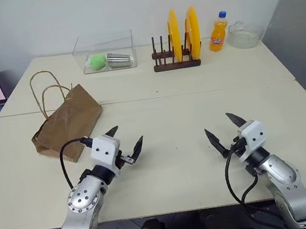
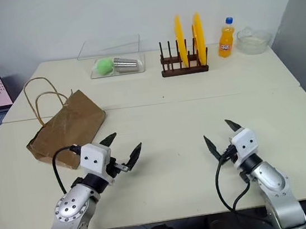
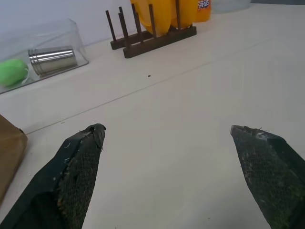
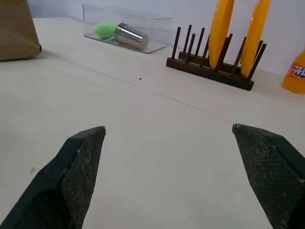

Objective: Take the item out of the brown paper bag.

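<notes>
On table, left side: I see bag lying flat, handles toward far edge. Item not visible to me. Left gripper just beside bag, fingers spread, empty. Right gripper spread, empty, well apart.

One paper bag lies beside the left gripper. Ahead stand two yellow plates, one soda bottle, one metal cup and one green ball.

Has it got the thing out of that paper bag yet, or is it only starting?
Only starting. The brown paper bag lies on its side on the table, untouched; the item inside isn't visible. Left pincer and right pincer hover open and empty. Reaching in and pulling it out is all still ahead.
</notes>
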Controlling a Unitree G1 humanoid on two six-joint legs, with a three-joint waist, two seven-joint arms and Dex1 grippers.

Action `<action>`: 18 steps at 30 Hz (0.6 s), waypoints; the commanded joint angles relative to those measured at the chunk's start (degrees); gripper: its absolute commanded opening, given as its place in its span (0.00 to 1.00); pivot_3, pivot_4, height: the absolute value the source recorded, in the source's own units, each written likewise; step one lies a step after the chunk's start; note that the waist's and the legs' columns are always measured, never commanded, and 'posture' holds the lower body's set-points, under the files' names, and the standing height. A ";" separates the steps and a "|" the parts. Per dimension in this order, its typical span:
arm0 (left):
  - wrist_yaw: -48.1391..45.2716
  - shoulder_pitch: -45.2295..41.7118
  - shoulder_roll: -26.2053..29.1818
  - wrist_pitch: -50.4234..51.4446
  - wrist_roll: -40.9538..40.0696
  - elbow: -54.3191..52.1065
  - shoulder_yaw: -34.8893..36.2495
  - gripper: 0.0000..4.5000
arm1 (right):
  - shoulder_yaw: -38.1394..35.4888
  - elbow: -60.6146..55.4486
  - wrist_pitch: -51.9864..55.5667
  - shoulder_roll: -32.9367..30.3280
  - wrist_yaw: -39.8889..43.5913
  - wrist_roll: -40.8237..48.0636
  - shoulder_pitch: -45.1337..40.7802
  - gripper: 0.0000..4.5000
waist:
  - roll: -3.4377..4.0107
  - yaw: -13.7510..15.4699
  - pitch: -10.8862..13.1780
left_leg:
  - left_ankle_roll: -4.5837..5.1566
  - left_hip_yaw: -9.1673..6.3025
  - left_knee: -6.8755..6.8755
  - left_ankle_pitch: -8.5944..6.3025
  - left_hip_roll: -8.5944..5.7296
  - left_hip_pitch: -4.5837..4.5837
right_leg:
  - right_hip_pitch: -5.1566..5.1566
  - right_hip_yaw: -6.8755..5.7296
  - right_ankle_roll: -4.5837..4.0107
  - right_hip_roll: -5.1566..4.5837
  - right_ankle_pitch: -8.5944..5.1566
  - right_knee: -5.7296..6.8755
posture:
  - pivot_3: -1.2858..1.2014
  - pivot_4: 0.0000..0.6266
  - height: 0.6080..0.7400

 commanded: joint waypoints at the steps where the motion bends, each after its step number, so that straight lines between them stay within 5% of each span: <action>1: -0.02 0.03 -0.20 -1.31 -0.36 -1.33 0.06 0.99 | 0.68 -0.66 -0.97 0.24 0.38 0.21 -1.03 1.00 | 0.00 0.04 0.00 | 0.00 -0.01 0.00 0.00 0.00 0.00 | 0.00 -0.01 0.00 0.00 0.00 0.00 | 0.52 0.24 1.00; 12: 1.67 2.55 -0.62 -4.52 1.28 -3.74 1.07 0.99 | 2.28 0.62 -0.66 -0.51 4.04 2.66 -5.21 1.00 | 0.00 0.04 0.00 | 0.00 -0.01 0.00 0.00 0.00 0.00 | 0.01 -0.01 0.00 0.00 0.00 -0.02 | 0.52 0.24 1.00; 18: 0.11 3.68 3.98 -1.38 -3.79 -5.99 12.59 0.99 | 4.10 -3.07 6.26 -4.19 13.65 11.02 -14.18 1.00 | 0.02 -0.20 0.03 | 0.00 -0.02 -0.03 0.00 0.03 0.03 | 0.00 -0.02 0.00 0.02 0.00 0.01 | 0.52 0.24 1.00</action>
